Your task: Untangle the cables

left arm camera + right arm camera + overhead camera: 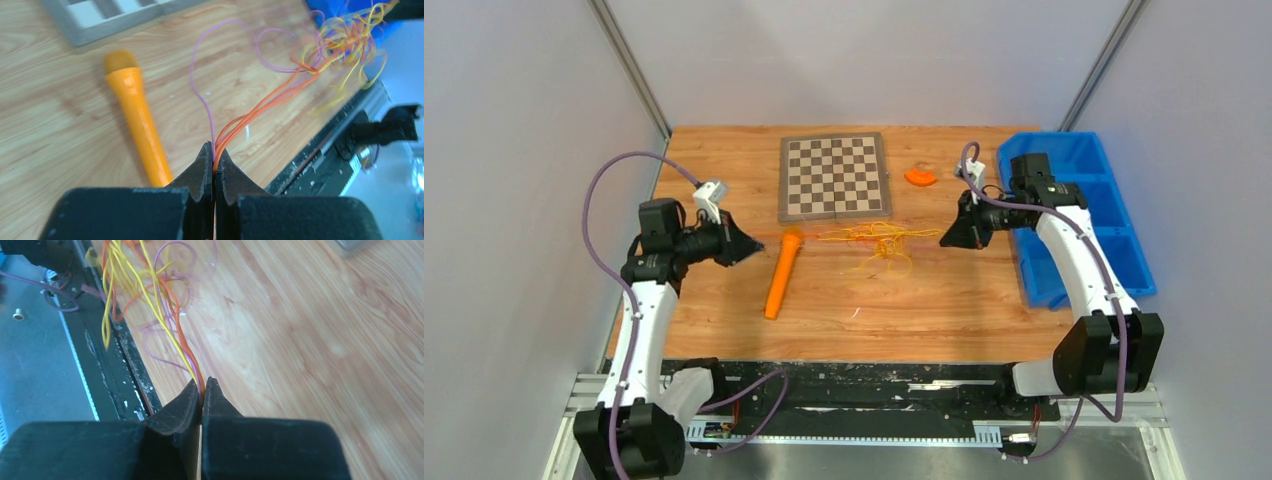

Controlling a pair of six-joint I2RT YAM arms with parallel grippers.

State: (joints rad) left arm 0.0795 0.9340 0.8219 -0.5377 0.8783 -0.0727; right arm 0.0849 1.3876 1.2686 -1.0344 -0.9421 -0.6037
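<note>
Cables: thin yellow, orange and purple strands in loose tangle held up over middle of desk. Tangle hangs between my two arms, near front edge of chessboard, just right of orange stick. My left jaws pinched closed on several orange strands plus one purple. My right jaws closed on yellow, orange and purple strands. Judge wires light, limp, slick; hard pull likely tightens knots. Better hold: single strand just outside tangle, not whole bundle.

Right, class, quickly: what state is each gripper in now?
The left gripper is closed on the cables.
The right gripper is closed on the cables too.
</note>
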